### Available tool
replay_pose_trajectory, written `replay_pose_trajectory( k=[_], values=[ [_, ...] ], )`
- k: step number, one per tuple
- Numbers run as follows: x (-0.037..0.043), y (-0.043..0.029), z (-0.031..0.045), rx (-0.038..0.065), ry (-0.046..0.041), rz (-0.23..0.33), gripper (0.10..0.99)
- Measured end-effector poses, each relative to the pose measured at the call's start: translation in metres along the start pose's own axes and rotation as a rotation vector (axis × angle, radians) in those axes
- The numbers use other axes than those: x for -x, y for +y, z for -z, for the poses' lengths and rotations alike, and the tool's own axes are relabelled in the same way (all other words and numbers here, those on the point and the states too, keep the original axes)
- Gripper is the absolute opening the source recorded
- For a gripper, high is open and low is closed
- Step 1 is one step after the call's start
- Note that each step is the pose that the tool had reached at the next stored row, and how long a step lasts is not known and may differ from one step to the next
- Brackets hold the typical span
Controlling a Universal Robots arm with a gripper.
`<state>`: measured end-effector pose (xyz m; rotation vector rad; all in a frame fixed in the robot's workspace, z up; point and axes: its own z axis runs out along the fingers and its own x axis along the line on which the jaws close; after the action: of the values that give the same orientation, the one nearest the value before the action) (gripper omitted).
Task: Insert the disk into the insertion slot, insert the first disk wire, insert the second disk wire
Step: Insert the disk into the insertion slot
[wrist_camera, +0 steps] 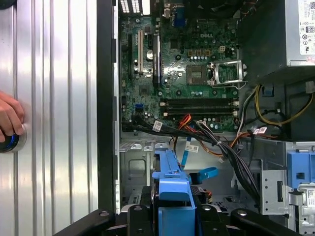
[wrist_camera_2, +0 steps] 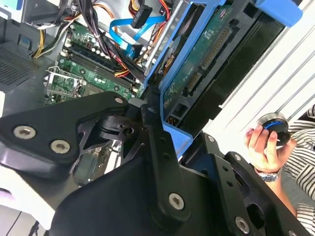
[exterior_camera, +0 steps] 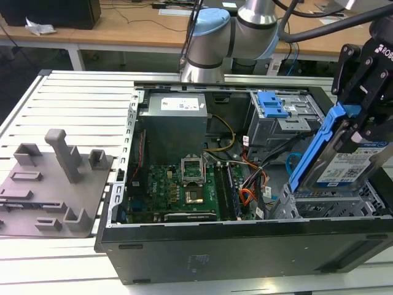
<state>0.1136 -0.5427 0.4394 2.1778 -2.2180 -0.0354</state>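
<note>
My hand (exterior_camera: 359,120) pinches the disk (exterior_camera: 347,166) by its blue carrier, tilted steeply just above the insertion slot (exterior_camera: 325,206) at the exterior view's right. I judge I should square its edges with the slot's walls and keep clear of the cables (exterior_camera: 249,184).

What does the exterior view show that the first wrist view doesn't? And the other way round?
The exterior view adds the grey plastic stand on the table, the arm, and the tool shut on the disk, label showing, tilted over the insertion slot. The first wrist view adds a person's hand on a round knob. Both show the green motherboard, the blue latch and the disk's blue carrier.
</note>
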Motion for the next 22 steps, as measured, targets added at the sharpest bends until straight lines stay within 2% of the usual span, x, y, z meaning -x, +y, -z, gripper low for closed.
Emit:
replay_pose_trajectory(
  k=[22],
  values=[
    [0.0002,-0.0020,-0.0298,0.000,0.0000,0.000,0.365]
  ],
)
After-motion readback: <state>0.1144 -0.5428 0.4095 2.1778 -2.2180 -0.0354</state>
